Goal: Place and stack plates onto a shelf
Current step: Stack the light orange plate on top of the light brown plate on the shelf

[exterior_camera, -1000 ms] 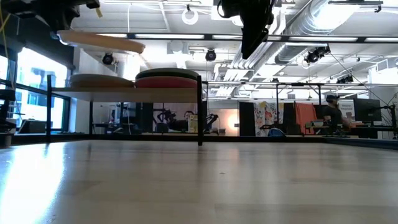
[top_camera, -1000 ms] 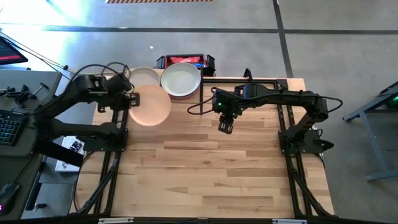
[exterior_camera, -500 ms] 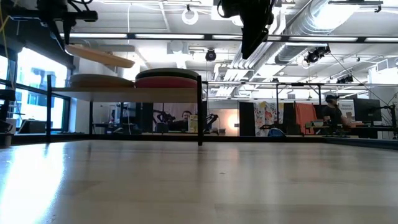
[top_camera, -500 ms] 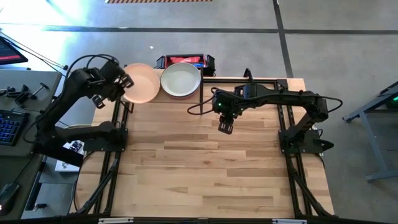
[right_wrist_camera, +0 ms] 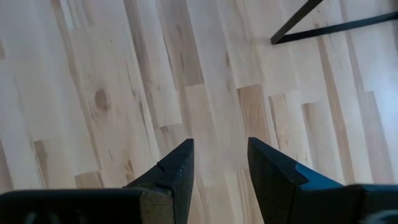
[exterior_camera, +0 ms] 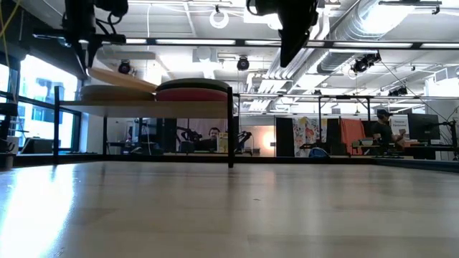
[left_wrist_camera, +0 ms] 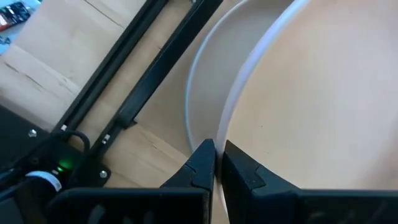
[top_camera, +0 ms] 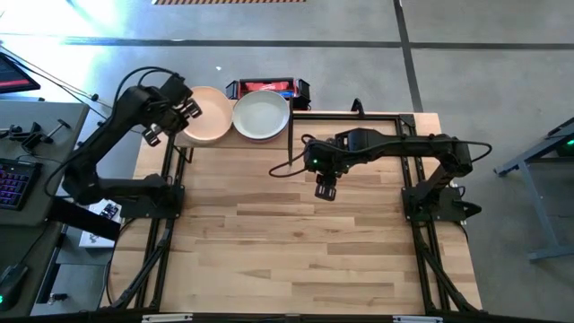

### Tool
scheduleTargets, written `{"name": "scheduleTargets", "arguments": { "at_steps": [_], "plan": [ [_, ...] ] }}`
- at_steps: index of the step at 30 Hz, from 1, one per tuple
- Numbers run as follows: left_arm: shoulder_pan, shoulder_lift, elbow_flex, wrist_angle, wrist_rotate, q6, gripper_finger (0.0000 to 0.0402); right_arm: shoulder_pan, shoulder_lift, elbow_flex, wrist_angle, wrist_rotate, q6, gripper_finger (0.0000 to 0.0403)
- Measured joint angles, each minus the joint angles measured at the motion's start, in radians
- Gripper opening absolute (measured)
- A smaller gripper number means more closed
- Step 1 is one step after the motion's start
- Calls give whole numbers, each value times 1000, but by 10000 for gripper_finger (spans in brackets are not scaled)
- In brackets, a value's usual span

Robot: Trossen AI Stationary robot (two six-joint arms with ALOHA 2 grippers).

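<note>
My left gripper (top_camera: 186, 111) is shut on a peach plate (top_camera: 208, 126) over the shelf's left stack of plates (exterior_camera: 107, 93). In the low view the plate (exterior_camera: 122, 80) is tilted, its right end low by the stack's top. I cannot tell whether it touches the stack. The right stack (exterior_camera: 193, 89) shows a dark green plate over a red one. From above its top plate (top_camera: 261, 115) looks pale. The light-wood shelf (exterior_camera: 143, 104) has a dark upright edge (exterior_camera: 230, 129). My right gripper (top_camera: 325, 187) hangs open and empty above the table. My left gripper pinches the peach plate's rim (left_wrist_camera: 225, 134) between its two fingers, at the plate's left edge. The fingers (exterior_camera: 90, 61) come slanting down from above and from the table's left. The plate slopes down from the held edge toward the right, above a pale plate (left_wrist_camera: 196, 74).
A red and black object (top_camera: 269, 87) lies behind the shelf. Black frame bars (top_camera: 359, 114) run along the table's far and side edges. The striped wooden tabletop (top_camera: 296, 242) spreads in front of the shelf. People sit in the room beyond (exterior_camera: 387, 129).
My left gripper has carried the peach plate toward the table's far edge, from in front of the shelf to over the left stack, and has come down. The plate has tipped, its right end sinking to the stack's top. My right gripper has shifted slightly toward the near edge.
</note>
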State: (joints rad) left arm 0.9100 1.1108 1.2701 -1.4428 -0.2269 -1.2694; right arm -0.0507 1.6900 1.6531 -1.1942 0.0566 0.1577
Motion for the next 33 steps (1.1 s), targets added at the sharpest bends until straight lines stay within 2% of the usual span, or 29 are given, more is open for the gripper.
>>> {"name": "scheduleTargets", "arguments": {
  "at_steps": [20,33],
  "plan": [
    [102,39,0,0,54,149,10,0,1,0,-25,7,0,128],
    [137,39,0,28,193,219,70,0,1,0,-24,7,0,128]
  ]
}}
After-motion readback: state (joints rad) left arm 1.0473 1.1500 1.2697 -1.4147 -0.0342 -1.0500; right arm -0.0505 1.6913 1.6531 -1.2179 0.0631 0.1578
